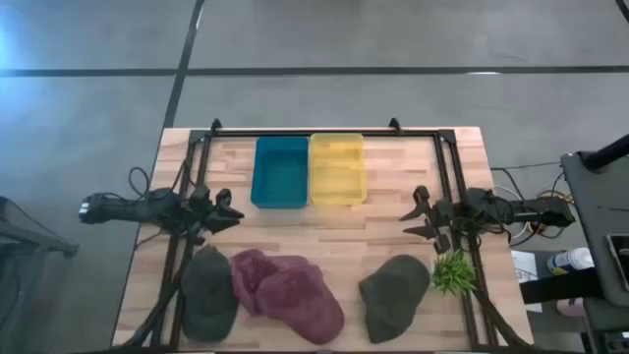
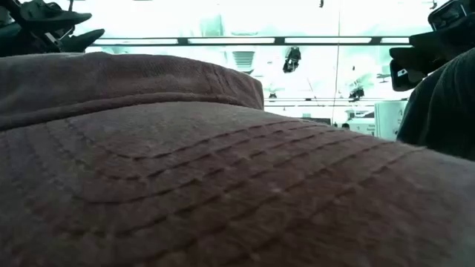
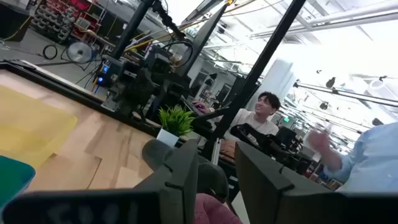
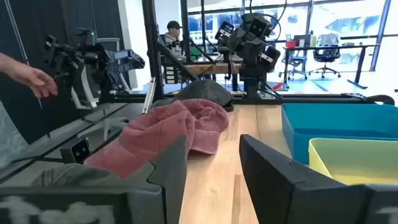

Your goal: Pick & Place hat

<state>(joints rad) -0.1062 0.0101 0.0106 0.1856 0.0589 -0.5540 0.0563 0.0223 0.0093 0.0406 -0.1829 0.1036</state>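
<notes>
High view: my hands (image 1: 224, 209) (image 1: 420, 218) hover open, empty.
Maroon hat (image 1: 287, 291) at six o'clock: soft, light; I'd pinch its stiffer brim.

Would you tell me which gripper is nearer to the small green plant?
Right. The right gripper hangs just beside the green plant, while the left gripper is far across the table.

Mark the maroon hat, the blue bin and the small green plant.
maroon hat (image 1: 290, 293): high view, middle of the crown.
blue bin (image 1: 281, 172): high view, bare floor inside.
green plant (image 1: 453, 272): high view, centre of the leaves.
</notes>
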